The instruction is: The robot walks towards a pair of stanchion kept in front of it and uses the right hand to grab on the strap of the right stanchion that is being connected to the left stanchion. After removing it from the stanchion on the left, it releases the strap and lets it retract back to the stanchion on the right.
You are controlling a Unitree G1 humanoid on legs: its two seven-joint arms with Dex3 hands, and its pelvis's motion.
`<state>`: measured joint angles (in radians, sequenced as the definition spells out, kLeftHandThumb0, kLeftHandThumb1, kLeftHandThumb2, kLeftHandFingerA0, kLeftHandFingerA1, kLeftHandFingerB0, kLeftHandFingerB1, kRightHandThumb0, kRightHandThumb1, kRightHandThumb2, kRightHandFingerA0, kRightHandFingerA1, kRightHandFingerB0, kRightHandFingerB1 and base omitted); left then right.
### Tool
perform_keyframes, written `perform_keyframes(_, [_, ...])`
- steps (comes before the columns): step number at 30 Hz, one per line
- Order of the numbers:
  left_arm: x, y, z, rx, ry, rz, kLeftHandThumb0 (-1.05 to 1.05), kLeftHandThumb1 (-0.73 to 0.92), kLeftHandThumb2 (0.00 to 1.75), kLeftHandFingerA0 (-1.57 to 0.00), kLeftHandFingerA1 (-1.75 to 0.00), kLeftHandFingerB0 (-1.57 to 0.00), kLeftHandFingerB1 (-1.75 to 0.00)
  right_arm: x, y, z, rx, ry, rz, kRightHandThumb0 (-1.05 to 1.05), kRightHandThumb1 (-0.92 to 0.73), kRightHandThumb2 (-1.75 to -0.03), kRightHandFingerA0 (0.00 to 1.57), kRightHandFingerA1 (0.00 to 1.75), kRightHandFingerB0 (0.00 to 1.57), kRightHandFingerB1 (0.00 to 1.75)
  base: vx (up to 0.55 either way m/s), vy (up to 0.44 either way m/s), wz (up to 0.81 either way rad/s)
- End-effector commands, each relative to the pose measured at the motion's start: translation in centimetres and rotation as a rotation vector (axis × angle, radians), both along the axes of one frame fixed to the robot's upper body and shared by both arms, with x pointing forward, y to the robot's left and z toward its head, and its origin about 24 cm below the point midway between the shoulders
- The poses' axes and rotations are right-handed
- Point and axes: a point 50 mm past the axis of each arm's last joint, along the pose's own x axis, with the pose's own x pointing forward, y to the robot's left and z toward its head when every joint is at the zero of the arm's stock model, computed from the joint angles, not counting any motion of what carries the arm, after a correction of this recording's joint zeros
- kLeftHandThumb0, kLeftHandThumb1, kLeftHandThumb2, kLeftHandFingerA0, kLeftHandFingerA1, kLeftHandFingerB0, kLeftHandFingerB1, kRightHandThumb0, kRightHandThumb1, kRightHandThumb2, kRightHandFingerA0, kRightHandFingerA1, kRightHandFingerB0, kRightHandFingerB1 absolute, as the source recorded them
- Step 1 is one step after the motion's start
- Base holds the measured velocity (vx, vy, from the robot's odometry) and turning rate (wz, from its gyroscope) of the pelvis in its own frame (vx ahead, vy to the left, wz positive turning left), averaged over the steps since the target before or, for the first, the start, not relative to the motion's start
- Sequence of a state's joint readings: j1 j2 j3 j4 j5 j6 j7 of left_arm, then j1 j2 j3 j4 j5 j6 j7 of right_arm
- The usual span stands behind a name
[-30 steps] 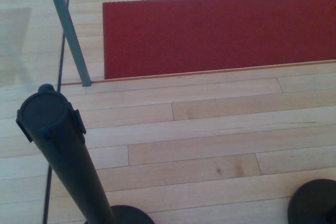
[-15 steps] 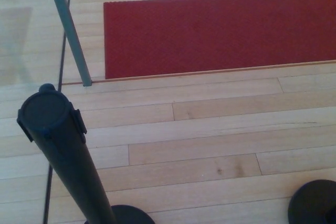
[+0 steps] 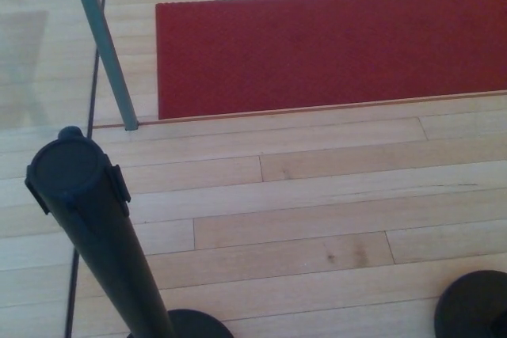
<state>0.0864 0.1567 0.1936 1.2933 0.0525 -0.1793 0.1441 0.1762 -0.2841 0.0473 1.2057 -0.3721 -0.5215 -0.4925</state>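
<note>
Neither my left hand nor my right hand is showing in the head view, so I cannot tell how far either is open or whether it is holding anything. Closest to me, the left stanchion (image 3: 95,227) is rising from the lower left of the picture: a black post leaning toward the camera, its round cap (image 3: 65,165) facing up and small clips sticking out at the sides of its head. Its round black base (image 3: 194,324) is peeking in at the bottom edge, sitting on the floor. Well apart from it, at the bottom right corner, the rounded black base of the right stanchion (image 3: 474,306) is showing; its post is lying outside the picture. I am not seeing any strap stretched between the two stanchions, and the strap itself is not showing anywhere in this view. Both bases are resting on a light wooden floor (image 3: 317,219) of long planks running across the picture. Farther out, a red carpet (image 3: 333,45) is covering the floor, its near edge lying along a thin wooden strip. At the upper left, a slanted grey metal post (image 3: 103,41) is coming down to the floor just beside the carpet's near left corner, with a glass panel (image 3: 40,53) spreading to its left.
</note>
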Motion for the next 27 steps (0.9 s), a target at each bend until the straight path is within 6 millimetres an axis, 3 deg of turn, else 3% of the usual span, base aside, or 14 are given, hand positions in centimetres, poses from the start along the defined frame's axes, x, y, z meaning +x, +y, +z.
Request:
perform_keyframes(1, [-0.07,0.30,0.28,0.023,-0.043,0.000,-0.19,0.70,0.60,-1.02,-1.01,-0.87,-0.76,-0.37,-0.76,0.47,-0.030,-0.029,-0.026,-0.17,-0.68,-0.62,0.92,0.56,0.55,0.40,0.00,0.000,0.00])
perform_keyframes(2, [-0.08,0.30,0.26,0.023,-0.039,0.000,-0.21,0.68,0.60,-1.08,-1.03,-0.92,-0.76,-0.40,-0.77,0.46,-0.027,-0.029,-0.030,-0.18,-0.67,-0.61,0.94,0.56,0.56,0.40,0.00,0.000,0.00])
perform_keyframes(17, [-0.38,0.17,0.21,0.039,-0.021,-0.030,-0.23,0.67,0.59,-1.06,-1.00,-0.94,-0.79,-0.88,-0.72,-0.12,-0.052,0.040,-0.042,-0.25,-0.67,-0.60,0.99,0.53,0.55,0.38,0.00,0.000,0.00])
perform_keyframes(21, [-0.49,0.14,0.21,0.031,-0.027,-0.026,-0.19,0.67,0.62,-1.05,-1.02,-0.94,-0.81,-0.92,-0.60,-0.17,-0.057,0.046,-0.024,-0.37,-0.64,-0.61,1.00,0.51,0.56,0.38,0.00,0.000,0.00])
perform_keyframes(23, [-0.35,0.15,0.22,0.030,-0.028,-0.030,-0.19,0.67,0.63,-1.08,-1.03,-0.96,-0.82,-0.89,-0.45,-0.17,-0.058,0.041,-0.015,-0.33,-0.65,-0.61,1.00,0.52,0.58,0.38,0.00,0.000,0.00])
perform_keyframes(24, [-0.23,0.11,0.21,0.028,-0.029,-0.030,-0.18,0.67,0.61,-1.10,-0.99,-0.97,-0.79,-0.82,-0.31,-0.18,-0.051,0.036,-0.010,-0.18,-0.67,-0.64,1.00,0.55,0.61,0.41,0.00,0.000,0.00])
perform_keyframes(27, [-0.04,0.04,0.19,0.023,-0.031,-0.028,-0.20,0.67,0.59,-1.10,-0.97,-0.98,-0.77,-0.72,-0.06,-0.16,-0.039,0.025,0.003,-0.14,-0.64,-0.69,1.00,0.56,0.62,0.43,0.00,0.000,0.00])
